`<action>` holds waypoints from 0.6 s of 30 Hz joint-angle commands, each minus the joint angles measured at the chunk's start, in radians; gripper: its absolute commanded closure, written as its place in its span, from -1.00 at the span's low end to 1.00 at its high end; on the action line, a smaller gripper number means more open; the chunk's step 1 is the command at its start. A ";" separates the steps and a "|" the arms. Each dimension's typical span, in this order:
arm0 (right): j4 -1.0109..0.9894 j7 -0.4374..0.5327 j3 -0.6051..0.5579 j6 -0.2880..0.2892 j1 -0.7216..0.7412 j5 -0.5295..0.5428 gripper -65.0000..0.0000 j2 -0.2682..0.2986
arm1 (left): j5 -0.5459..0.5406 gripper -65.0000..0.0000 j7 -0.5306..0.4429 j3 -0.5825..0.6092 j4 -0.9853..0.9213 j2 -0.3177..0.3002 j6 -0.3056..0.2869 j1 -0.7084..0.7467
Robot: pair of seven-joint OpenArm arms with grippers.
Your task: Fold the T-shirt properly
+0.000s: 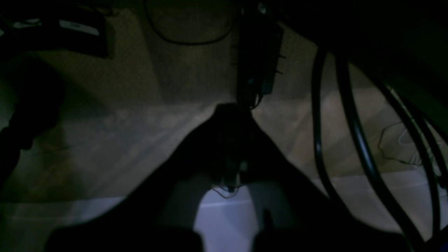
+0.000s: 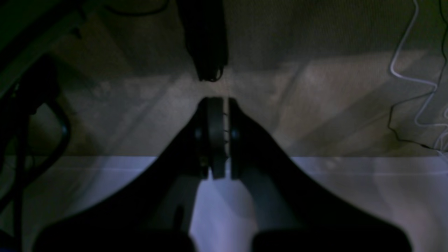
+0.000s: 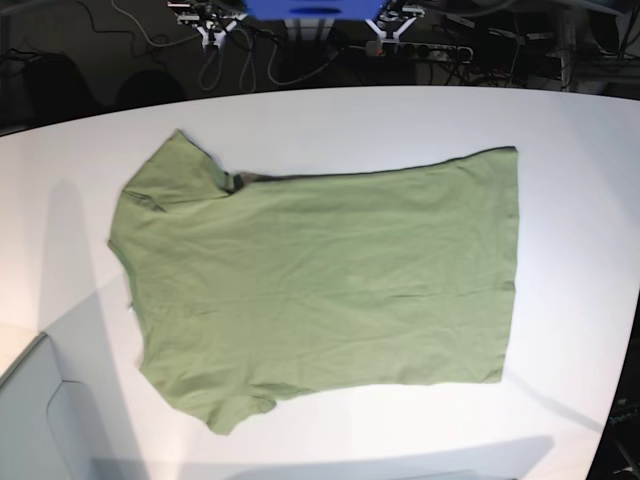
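Observation:
The olive-green T-shirt [image 3: 320,275] lies spread flat on the white table [image 3: 570,130], neck to the left and hem to the right, one sleeve at the top left and one at the bottom left. Both grippers show at the top edge of the base view. In the dark left wrist view my left gripper [image 1: 232,108] has its jaws together and holds nothing, out past the table edge [image 1: 224,224] above the carpet. In the right wrist view my right gripper [image 2: 225,101] is shut with only a thin slit between the pads [image 2: 215,133], and it is empty too. No cloth shows in either wrist view.
Thick black cables [image 1: 353,133] hang at the right of the left wrist view. White and black wires [image 2: 413,80] lie on the carpet [image 2: 315,105]. A power strip [image 3: 420,48] and cables lie behind the table. A grey shape [image 3: 40,410] sits at the bottom left corner.

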 commanded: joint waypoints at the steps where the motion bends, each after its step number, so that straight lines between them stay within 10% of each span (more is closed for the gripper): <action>1: 0.004 -0.012 -0.001 0.023 -0.003 0.001 1.00 0.003 | 0.001 0.99 0.002 0.004 -0.001 0.002 -0.002 0.009; 18: 0.012 -0.001 -0.001 0.023 -0.025 0.001 1.00 0.020 | 0.001 0.99 -0.001 0.003 0.011 0.002 -0.002 0.048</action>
